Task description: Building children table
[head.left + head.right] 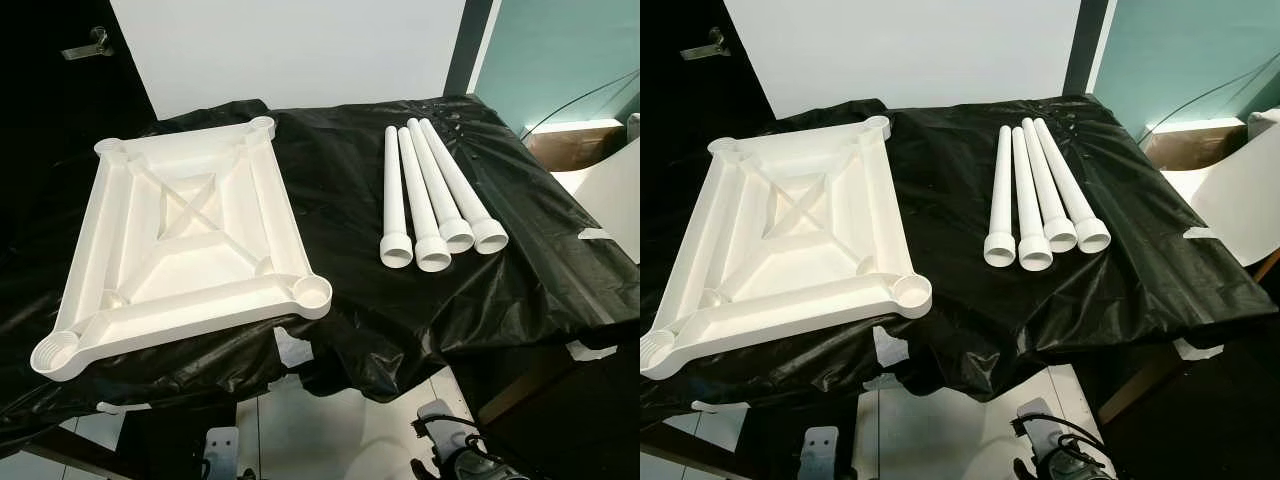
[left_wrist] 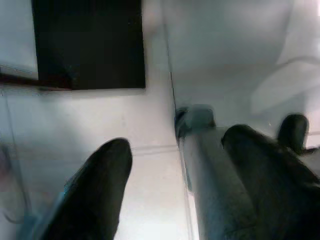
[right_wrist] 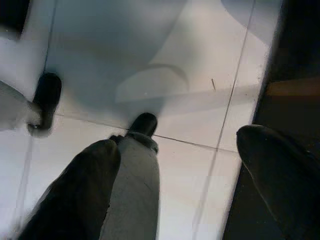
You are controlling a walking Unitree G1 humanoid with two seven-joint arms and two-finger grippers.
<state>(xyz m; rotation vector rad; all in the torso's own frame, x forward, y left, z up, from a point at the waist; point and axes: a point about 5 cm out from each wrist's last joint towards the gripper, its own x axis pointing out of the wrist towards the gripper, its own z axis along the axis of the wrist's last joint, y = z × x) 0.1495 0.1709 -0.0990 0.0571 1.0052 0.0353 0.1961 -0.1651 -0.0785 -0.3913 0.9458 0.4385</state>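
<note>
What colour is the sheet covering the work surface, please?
Glossy black sheet, clearest in the left eye view.

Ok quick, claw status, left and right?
Left claw: open, holding nothing, hanging over the floor.
Right claw: open, holding nothing, also hanging over the floor.

1. The left gripper [image 2: 175,185] hangs low, pointing down at the floor, its two black fingers [image 2: 95,190] spread wide apart with nothing between them.
2. The right gripper [image 3: 185,185] also hangs low and points down, its fingers [image 3: 80,190] likewise parted and empty.
3. The robot's grey legs and dark feet [image 3: 144,124] show beyond the fingers in both wrist views.
4. In the head views, part of the right arm [image 1: 455,455] sits at the lower edge, below the working surface.
</note>
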